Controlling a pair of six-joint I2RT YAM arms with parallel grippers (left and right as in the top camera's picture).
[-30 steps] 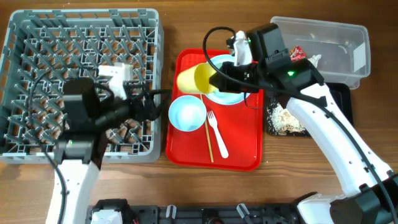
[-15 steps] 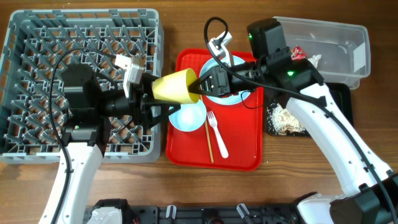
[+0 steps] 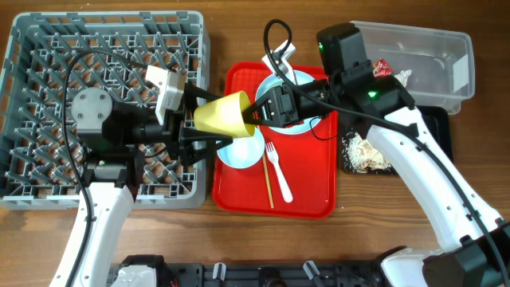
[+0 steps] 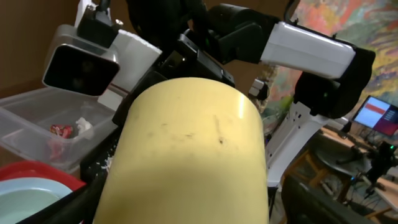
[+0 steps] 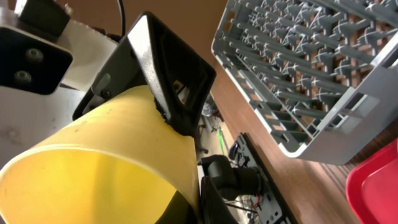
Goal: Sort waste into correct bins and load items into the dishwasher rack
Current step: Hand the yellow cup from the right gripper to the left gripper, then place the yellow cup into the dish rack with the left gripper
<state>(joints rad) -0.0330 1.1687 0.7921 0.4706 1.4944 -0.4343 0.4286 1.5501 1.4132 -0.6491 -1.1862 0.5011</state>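
Our right gripper (image 3: 255, 113) pinches the yellow cup (image 3: 225, 114) by its rim in mid-air over the red tray's (image 3: 311, 203) left edge, beside the dishwasher rack (image 3: 48, 48). Our left gripper (image 3: 209, 121) straddles its base; whether it grips, we cannot tell. If we release too soon, the cup could drop onto the mint-green bowl (image 3: 239, 151).

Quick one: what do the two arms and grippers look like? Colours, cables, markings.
Left arm and right arm: white link shells, black joint housings, loose black cables. Left gripper and right gripper: black fingers. Left carries a round grey joint cap and a white wrist camera block; right shows green indicator lights. No readable markings.
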